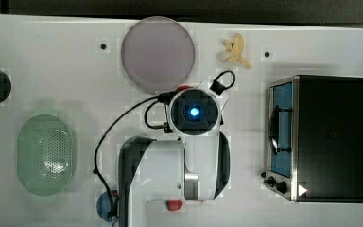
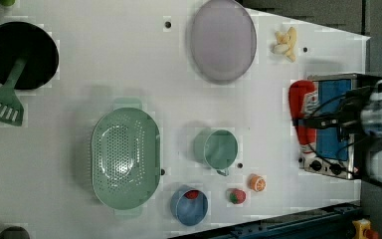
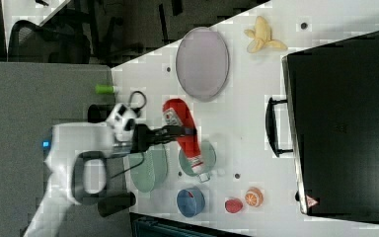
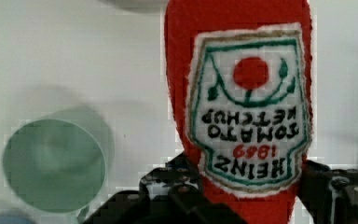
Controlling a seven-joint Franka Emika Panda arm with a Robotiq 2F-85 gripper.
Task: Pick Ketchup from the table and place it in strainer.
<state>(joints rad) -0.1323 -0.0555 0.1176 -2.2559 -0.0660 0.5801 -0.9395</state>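
Closest in, the wrist view has the Ketchup (image 4: 242,112) standing out from the gripper (image 4: 249,196), whose dark jaws pinch the red bottle near its middle, one on each side. The label faces the camera, so the grip falls on the narrow flanks, probably to keep the soft-looking bottle from twisting as it travels.

In the right view the Ketchup (image 3: 185,131) hangs well above the surface, with the gripper (image 3: 185,131) across its middle. The bottle lies roughly level, its pale cap pointing toward the green cup (image 3: 208,158) beneath it. The lift looks complete, and carrying it high keeps the bottle above the cup and the small things beside it.

The left view puts the bottle (image 2: 301,109) in front of the toaster oven (image 2: 328,129), so exactly which patch of surface lies under it is hard to judge from there.

Further out, the strainer (image 2: 125,164) sits flat and empty on the white surface (image 2: 104,69), left of the cup in the left view and well apart from the bottle. In the top view the strainer (image 1: 45,153) is at the far left, the arm in the middle. The open oval mouth faces up, so a plain lowering and release should do once the bottle is carried across.

Farthest off, the grey plate (image 1: 158,54) and banana (image 1: 236,51) lie clear of that path.
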